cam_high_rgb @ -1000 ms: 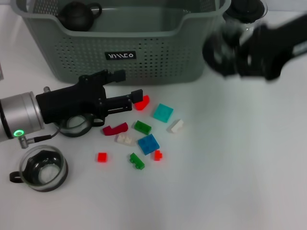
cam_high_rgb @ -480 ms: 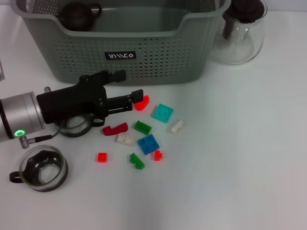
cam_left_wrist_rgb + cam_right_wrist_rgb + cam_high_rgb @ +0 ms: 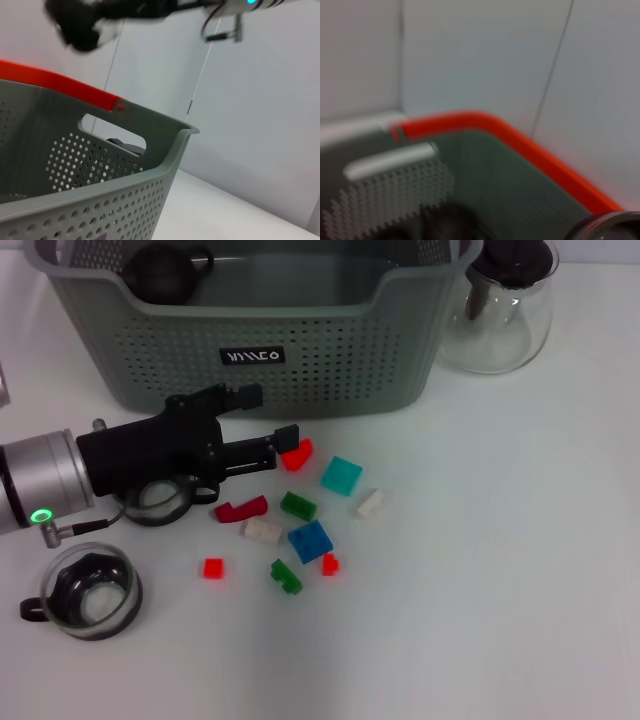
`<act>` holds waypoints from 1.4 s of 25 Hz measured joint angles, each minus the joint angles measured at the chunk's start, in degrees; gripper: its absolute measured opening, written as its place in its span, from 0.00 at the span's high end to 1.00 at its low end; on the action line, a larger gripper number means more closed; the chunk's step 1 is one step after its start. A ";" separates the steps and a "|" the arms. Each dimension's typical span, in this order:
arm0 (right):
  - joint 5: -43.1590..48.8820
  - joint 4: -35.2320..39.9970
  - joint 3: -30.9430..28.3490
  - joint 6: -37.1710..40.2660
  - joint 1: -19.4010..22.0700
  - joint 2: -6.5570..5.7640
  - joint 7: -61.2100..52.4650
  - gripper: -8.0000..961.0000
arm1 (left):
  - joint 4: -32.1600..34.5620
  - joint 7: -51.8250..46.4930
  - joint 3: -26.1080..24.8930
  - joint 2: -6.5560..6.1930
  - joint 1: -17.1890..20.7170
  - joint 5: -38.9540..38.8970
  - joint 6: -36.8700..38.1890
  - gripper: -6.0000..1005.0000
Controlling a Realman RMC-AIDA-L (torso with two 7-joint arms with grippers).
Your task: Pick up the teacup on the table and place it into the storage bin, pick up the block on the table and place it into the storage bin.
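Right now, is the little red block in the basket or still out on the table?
Out. The red block lies on the table in front of the storage bin, near the left hand.

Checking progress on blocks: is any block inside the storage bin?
No: the storage bin shows only a dark teapot inside.

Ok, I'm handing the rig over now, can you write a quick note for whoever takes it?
Left gripper: jaws open, well above the table in front of the storage bin, near the red block. Right gripper: in the air by the bin, holding a cup.
Glass teacup on the table by the left arm; a dark pot lies in the bin.
Done: no block visible in the bin. To do: teacup and a block.
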State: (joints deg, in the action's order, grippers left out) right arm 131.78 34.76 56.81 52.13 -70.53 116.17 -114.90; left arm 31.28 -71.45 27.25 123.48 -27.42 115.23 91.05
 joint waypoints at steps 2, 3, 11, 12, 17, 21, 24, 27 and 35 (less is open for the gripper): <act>2.76 -3.06 2.00 -5.47 -1.14 1.13 -0.01 0.91 | 0.00 0.00 0.00 0.00 0.00 -0.01 -0.01 0.16; 4.11 -4.35 2.96 -8.12 -1.52 1.79 -0.01 0.91 | 0.00 0.00 0.00 0.00 0.00 -0.02 -0.02 0.16; 7.31 -9.82 8.31 -17.32 -2.58 4.11 -0.03 0.90 | -0.05 -0.01 0.00 0.00 0.00 -0.01 -0.09 0.16; 7.28 -10.26 8.37 -17.64 -2.60 4.11 -0.02 0.90 | -0.06 0.00 0.00 0.00 0.03 -0.01 -0.09 0.16; 6.98 -11.74 8.42 -18.08 -2.29 4.34 0.28 0.89 | -0.08 0.05 -0.01 0.00 0.19 -0.01 -0.09 0.16; 6.74 -12.40 8.46 -18.31 -2.04 4.47 0.37 0.89 | -0.10 0.06 0.00 0.00 0.19 -0.01 -0.09 0.16; 6.73 -12.91 8.58 -18.38 -1.96 4.55 0.23 0.89 | -0.17 0.08 0.00 0.00 0.18 -0.01 -0.09 0.16; 6.73 -13.23 8.85 -18.39 -1.79 4.62 0.09 0.88 | -0.18 0.13 0.00 0.00 0.19 -0.01 -0.09 0.16; 6.73 -13.37 9.03 -18.20 -1.34 4.67 -0.04 0.88 | -0.17 0.17 0.00 0.00 0.25 0.08 -0.09 0.17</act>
State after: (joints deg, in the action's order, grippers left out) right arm 138.51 21.39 65.83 33.93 -71.87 120.85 -114.93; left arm 31.11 -71.28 27.25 123.48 -27.17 115.31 90.96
